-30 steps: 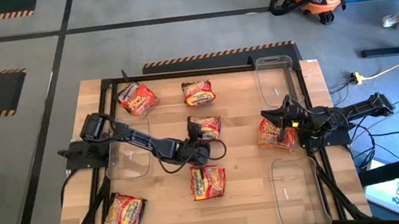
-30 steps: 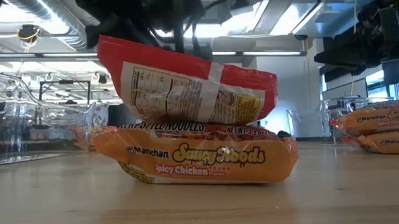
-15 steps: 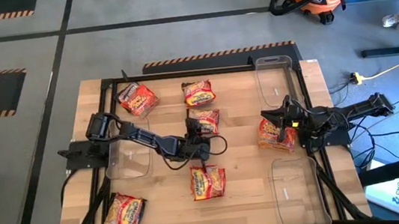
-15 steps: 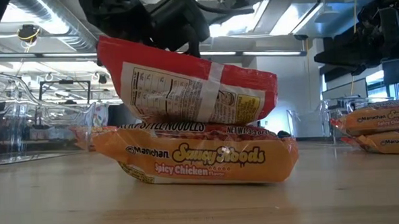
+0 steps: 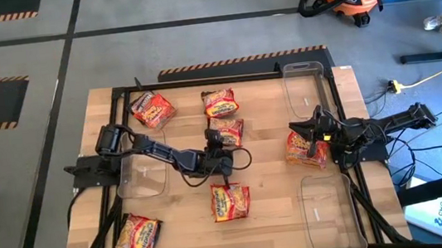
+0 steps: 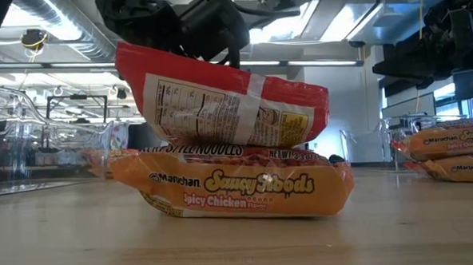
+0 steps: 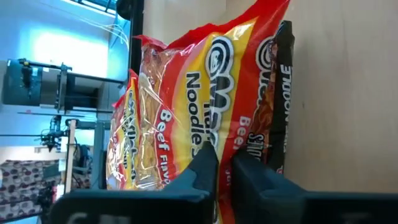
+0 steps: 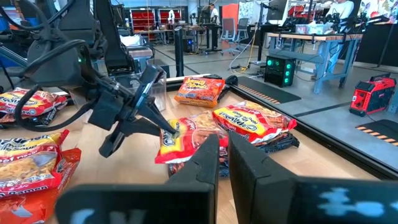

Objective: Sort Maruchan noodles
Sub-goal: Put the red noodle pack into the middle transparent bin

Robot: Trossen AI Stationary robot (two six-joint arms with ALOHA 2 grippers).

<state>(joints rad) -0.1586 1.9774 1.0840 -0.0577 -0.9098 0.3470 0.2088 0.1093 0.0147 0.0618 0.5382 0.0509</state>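
Change since one second ago: the left gripper (image 5: 222,151) has advanced to the near edge of the centre packet (image 5: 226,132) and its jaws, then spread, are now closed on that edge; the centre packet, a red-and-yellow beef-flavour one, has shifted slightly toward the far side of the table (image 5: 272,206); all else unchanged.

Maruchan noodles, placed relative to the centre packet: one packet (image 5: 219,102) just beyond it toward the far edge; one (image 5: 153,109) at the far left; one red-and-yellow packet on top of an orange Saucy Noods packet (image 5: 230,201) on the near side, apart from it; one (image 5: 137,235) at the near left corner; a small stack (image 5: 304,149) to the right.

Right gripper (image 5: 316,136): over the right-hand stack, jaws closed on nothing visible; arm waiting.

Clear bins: one (image 5: 140,172) left of the centre packet under the left arm; one (image 5: 304,89) far right; one (image 5: 327,209) near right.
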